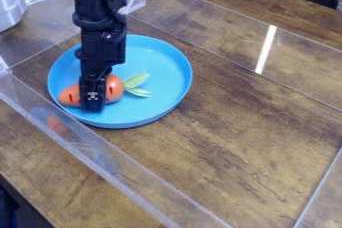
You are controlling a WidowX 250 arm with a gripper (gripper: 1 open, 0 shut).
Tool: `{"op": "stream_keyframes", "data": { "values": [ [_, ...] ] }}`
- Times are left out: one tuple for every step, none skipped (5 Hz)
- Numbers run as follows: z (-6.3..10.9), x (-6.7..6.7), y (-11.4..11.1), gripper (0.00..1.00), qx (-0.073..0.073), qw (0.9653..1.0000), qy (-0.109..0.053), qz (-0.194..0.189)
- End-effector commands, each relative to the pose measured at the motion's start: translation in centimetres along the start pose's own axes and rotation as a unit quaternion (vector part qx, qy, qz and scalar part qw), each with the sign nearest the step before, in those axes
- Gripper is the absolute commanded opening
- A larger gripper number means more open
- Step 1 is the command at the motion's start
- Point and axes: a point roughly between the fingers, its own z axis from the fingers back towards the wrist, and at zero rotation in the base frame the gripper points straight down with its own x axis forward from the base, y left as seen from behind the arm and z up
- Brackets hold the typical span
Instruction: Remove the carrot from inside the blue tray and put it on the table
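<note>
Nearest the cam is the clear plastic wall running along the front edge of the table, dark brown planks w/ a glossy finish and a bright light streak on the right. Just past that is the blue tray, round and shallow, sitting left of center. The carrot is inside it, lying on its side w/ the light green leaves pointing right and the orange body poking out either side of my gripper. I'm pointing straight down into the tray, black fingers clamped tight on the carrot's middle, carrot low in the tray. Further back my arm goes up out of frame, and there's something metallic at the far left corner, can't tell what tbh.
</note>
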Motion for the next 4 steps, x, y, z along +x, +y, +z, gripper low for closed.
{"op": "stream_keyframes", "data": {
  "values": [
    [2.34,0.07,0.7,0.0,0.033,0.9993,-0.017,0.004],
    [2.59,0.06,0.69,0.0,0.035,0.9992,-0.016,0.004],
    [2.86,0.06,0.7,0.0,0.038,0.9992,-0.016,0.005],
    [3.12,0.06,0.72,0.0,0.04,0.9991,-0.016,0.005]
  ]
}}
